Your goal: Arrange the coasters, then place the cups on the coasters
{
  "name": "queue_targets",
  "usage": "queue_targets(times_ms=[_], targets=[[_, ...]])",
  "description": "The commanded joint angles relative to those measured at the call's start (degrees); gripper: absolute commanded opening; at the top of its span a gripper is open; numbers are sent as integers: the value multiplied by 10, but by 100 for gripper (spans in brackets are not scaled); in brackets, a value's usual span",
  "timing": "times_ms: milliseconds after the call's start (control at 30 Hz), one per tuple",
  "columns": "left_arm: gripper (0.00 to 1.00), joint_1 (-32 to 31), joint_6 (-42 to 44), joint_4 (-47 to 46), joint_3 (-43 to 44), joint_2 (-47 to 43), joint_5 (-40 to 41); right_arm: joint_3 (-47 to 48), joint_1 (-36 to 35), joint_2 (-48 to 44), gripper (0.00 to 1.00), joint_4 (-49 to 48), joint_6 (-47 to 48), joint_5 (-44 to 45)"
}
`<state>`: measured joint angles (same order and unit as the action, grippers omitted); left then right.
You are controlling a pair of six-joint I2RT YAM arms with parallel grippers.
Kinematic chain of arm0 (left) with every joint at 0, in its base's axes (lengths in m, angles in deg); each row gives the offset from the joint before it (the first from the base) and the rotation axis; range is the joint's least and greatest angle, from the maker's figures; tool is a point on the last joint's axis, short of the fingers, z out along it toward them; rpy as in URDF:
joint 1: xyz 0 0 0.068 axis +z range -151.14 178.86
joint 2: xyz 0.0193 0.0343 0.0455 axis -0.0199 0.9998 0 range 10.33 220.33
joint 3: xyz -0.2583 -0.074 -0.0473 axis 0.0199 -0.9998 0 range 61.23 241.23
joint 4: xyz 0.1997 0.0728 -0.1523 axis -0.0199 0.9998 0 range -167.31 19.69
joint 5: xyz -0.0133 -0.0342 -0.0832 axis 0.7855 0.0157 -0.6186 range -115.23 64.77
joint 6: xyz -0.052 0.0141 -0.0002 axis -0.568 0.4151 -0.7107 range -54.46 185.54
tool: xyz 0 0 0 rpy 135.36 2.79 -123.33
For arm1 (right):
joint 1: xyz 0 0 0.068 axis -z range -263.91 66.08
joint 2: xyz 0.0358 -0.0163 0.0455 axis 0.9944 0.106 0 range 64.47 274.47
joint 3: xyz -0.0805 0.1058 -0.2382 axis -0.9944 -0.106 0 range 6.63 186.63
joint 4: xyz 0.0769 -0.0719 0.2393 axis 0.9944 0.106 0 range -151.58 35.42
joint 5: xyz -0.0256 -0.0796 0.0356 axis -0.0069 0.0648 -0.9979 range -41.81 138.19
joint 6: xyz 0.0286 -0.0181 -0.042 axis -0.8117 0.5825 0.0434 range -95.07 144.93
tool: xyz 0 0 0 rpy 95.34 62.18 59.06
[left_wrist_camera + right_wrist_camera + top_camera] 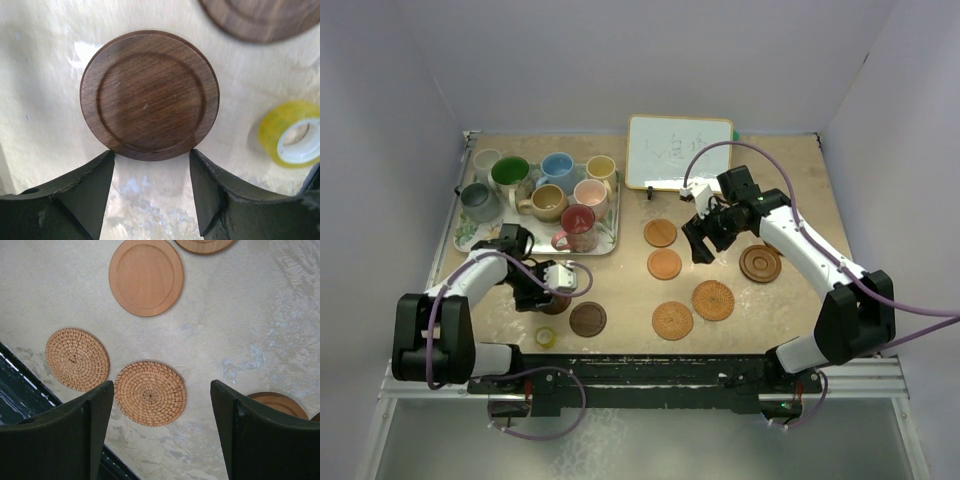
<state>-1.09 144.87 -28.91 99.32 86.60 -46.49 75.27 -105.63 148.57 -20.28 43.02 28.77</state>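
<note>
Several cups stand on the leaf-patterned tray (468, 236) at the back left, among them a grey cup (478, 200), a tan cup (548, 202) and a red cup (578, 226). Coasters lie flat on the table: two smooth wood coasters (660, 233), two rattan coasters (672, 320), a ringed coaster (760, 263) and a dark coaster (587, 318). My left gripper (151, 156) is low and open, its fingertips (106, 159) at the near rim of a brown wood coaster (150, 95). My right gripper (160, 390) hangs open and empty above bare table behind the rattan coasters.
A yellow tape roll (295, 140) lies just in front of the left gripper, beside the dark coaster (260, 17). A whiteboard (678, 152) leans at the back. The black front rail (30, 390) runs close to the rattan coasters.
</note>
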Motion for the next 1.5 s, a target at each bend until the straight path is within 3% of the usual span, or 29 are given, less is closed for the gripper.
queue_targets(times_ms=[0,267,733,900,1067,1233,1467], targets=[[58,-79,-116,-44,4,12,-26,4,6,-10,80,11,8,0],[57,-219,-222,-107,24,38,0,3,25,-21,80,10,8,-4],[51,-415,-376,-199,160,226,45,-4,49,-24,80,-1,-1,1],[51,-426,-407,-210,205,272,69,-7,60,-27,80,-7,-10,6],[51,-426,-410,-215,205,262,91,-8,70,-30,80,-8,-10,2],[55,-425,-402,-201,183,217,80,-7,70,-30,80,-9,-7,2],[64,-426,-319,-128,130,106,5,-9,72,-43,81,-13,-8,6]])
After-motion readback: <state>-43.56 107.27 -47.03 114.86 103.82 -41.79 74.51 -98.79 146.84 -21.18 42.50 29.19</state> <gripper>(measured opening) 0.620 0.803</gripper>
